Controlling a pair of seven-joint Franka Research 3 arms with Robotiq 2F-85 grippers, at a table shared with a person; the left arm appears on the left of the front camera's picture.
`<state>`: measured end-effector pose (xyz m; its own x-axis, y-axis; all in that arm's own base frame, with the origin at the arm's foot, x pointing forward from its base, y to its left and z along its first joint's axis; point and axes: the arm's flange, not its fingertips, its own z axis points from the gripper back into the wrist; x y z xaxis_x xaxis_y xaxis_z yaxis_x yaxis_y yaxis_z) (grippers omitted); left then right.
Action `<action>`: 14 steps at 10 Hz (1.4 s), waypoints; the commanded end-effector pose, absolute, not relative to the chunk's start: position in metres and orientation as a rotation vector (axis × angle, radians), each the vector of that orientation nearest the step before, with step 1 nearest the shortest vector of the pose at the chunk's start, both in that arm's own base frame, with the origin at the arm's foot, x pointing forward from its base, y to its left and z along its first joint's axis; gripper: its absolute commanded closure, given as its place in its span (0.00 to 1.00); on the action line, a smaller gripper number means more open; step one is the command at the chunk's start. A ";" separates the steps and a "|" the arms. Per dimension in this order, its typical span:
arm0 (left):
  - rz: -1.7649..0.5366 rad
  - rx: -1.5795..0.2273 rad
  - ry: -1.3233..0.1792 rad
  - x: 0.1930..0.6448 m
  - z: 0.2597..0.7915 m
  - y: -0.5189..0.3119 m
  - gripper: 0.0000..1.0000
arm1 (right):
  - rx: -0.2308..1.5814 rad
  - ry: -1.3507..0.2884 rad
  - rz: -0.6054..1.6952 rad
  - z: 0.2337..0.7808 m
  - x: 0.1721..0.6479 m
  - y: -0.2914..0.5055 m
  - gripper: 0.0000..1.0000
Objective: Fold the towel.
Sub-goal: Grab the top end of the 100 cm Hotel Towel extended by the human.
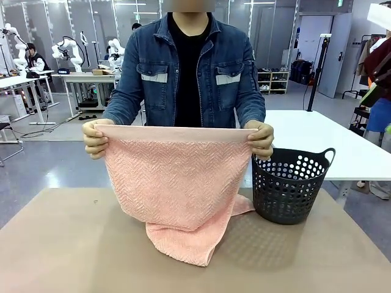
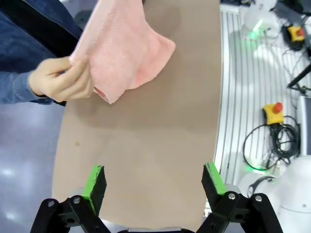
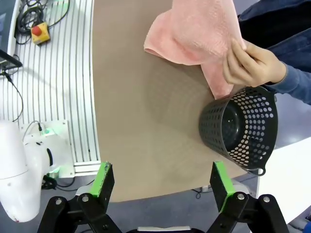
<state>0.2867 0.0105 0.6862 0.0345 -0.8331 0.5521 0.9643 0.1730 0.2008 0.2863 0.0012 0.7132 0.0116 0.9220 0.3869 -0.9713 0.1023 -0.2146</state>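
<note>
Note for you: the salmon-pink herringbone cloth towel [image 1: 177, 183] is held up by its top corners, the person's one hand [image 1: 96, 139] and other hand [image 1: 261, 139] gripping them. Its lower end is bunched on the brown desk [image 1: 67, 244] beside the dark perforated plastic basket [image 1: 292, 186]. The left end effector [image 2: 154, 177] and right end effector [image 3: 161, 175] hang spread wide, pinching nothing, well apart from the towel.

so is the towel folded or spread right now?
Spread, not folded. One hand and the other hand hold the towel by its top corners; it hangs as one sheet, lower end bunched on the table.
</note>
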 end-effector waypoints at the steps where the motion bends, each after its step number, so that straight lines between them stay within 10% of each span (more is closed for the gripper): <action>1: -1.412 -0.245 -0.612 0.283 0.689 0.006 0.00 | 0.115 -0.490 1.460 0.717 0.283 -0.001 0.00; 14: -1.557 0.258 -0.270 0.367 0.773 -0.218 0.00 | 0.034 -0.372 1.603 0.776 0.346 0.208 0.00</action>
<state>0.3643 -0.2100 0.7653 -0.0186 -0.9995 0.0263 0.9335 -0.0079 0.3586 0.3343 0.2007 0.7703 -0.0899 0.9610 0.2616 -0.9759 -0.0325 -0.2159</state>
